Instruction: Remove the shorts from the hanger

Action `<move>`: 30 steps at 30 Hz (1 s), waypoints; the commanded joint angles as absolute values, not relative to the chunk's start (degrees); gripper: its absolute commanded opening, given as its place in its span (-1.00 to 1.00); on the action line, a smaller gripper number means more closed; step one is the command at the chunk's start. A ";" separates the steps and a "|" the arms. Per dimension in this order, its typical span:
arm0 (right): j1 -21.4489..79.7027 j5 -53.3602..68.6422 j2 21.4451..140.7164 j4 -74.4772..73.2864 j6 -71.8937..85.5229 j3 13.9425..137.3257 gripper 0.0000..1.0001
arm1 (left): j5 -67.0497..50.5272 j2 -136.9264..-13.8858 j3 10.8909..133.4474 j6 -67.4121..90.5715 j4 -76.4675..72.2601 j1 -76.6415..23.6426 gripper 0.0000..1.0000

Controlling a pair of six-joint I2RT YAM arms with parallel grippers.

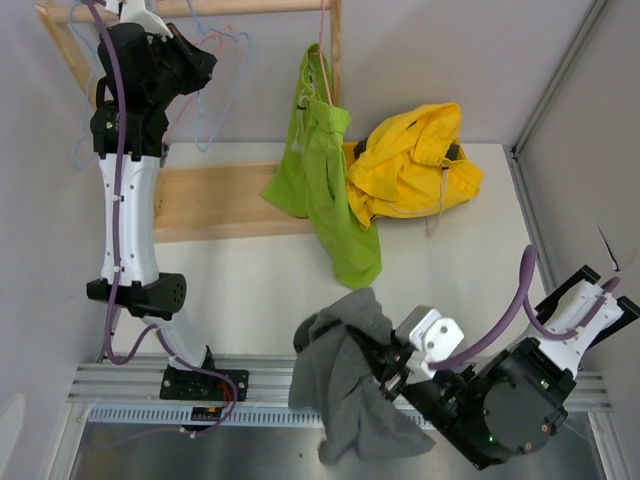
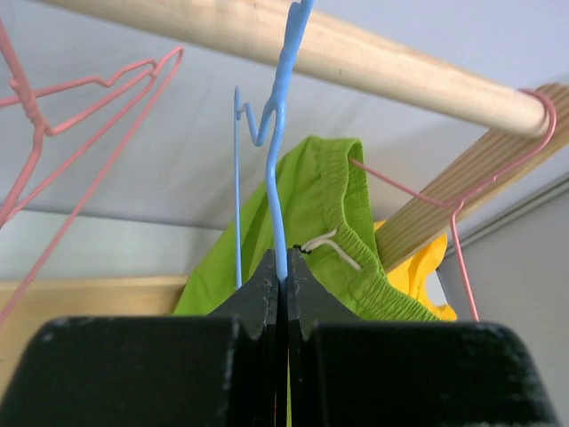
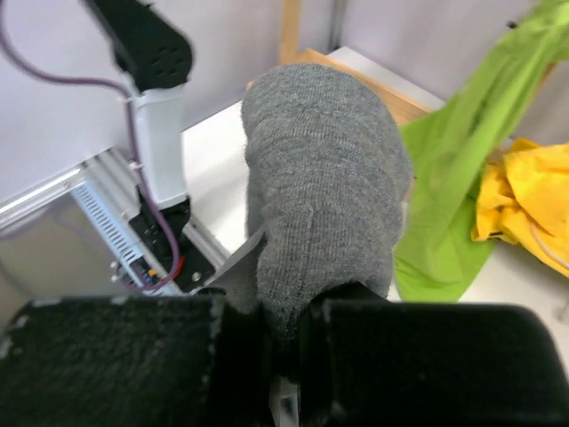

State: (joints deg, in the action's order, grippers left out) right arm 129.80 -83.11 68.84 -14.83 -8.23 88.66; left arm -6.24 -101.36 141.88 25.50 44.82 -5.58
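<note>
My right gripper (image 1: 380,368) is shut on the mid grey shorts (image 1: 350,385), which hang from it at the table's near edge; they fill the middle of the right wrist view (image 3: 324,187). My left gripper (image 1: 205,68) is up at the wooden rail (image 1: 250,8), shut on a bare blue wire hanger (image 2: 276,169). The lime green shorts (image 1: 325,180) hang from a pink hanger (image 1: 322,40) on the rail and also show in the left wrist view (image 2: 311,231). The yellow shorts (image 1: 415,160) lie crumpled on the table. Navy and olive-grey shorts are out of view.
Empty pink hangers (image 2: 53,124) hang on the rail (image 2: 356,53) to the left. The rack's wooden base board (image 1: 215,200) lies on the table (image 1: 470,270). A metal frame post (image 1: 560,80) stands at the right. The left arm's base (image 1: 205,385) sits on the near rail.
</note>
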 commanded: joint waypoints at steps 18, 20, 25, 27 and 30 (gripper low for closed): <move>125.33 -99.75 61.88 -13.44 -15.03 91.40 -1.00 | -5.98 -107.84 143.61 24.61 35.86 -5.10 -0.84; 124.81 -99.84 60.47 -15.11 -14.85 91.93 -1.00 | -5.63 -107.84 143.44 24.35 36.30 -4.92 -0.58; 118.67 -95.90 56.34 -14.17 -18.96 94.21 -1.00 | -6.59 -103.72 138.62 24.00 36.83 -4.75 0.52; 113.50 -91.87 54.50 -11.44 -23.09 94.92 -1.00 | -6.85 -99.61 133.72 24.08 36.74 -4.75 0.92; 106.29 -84.76 52.82 -1.28 -33.28 96.85 -1.00 | -7.99 -93.29 125.99 23.99 36.39 -4.75 0.99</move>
